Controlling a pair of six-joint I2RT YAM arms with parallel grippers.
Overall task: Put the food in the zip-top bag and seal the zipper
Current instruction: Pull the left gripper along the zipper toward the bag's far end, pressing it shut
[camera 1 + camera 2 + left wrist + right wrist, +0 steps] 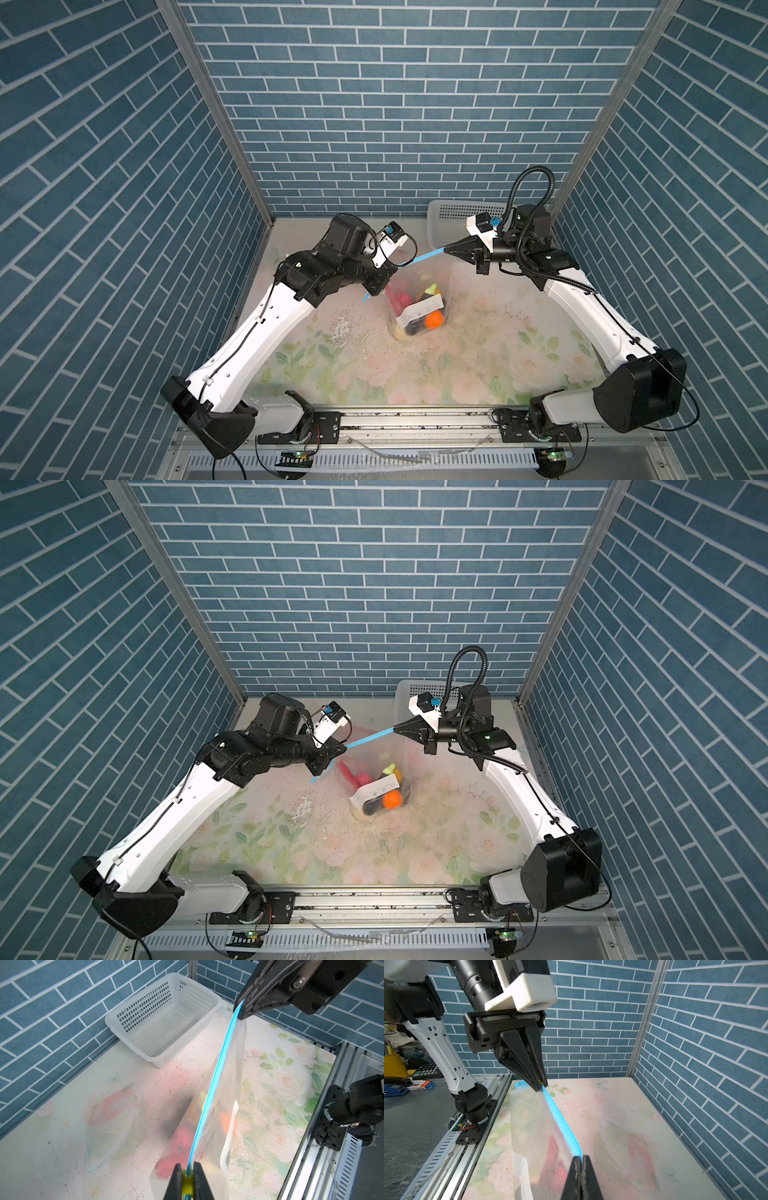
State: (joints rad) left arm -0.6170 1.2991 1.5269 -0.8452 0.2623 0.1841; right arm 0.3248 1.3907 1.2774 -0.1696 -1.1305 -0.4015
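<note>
The clear zip-top bag [415,291] hangs between both grippers, its bottom resting on the table. Inside lies the food: an orange ball [434,320], red and pink pieces [180,1138] and a yellow-green piece. The light-blue zipper [216,1076] is stretched taut from gripper to gripper. My left gripper [187,1167] is shut on the yellow slider tab [187,1182] at the zipper's left end, also visible in a top view as the left gripper [392,272]. My right gripper [581,1157] is shut on the zipper's other end, seen in both top views as the right gripper [446,249] [395,728].
A white perforated basket [457,212] stands at the back right corner, just behind the right gripper. A faint pinkish pattern shows on the floral table behind the bag. Brick-pattern walls close three sides; a metal rail [415,419] runs along the front.
</note>
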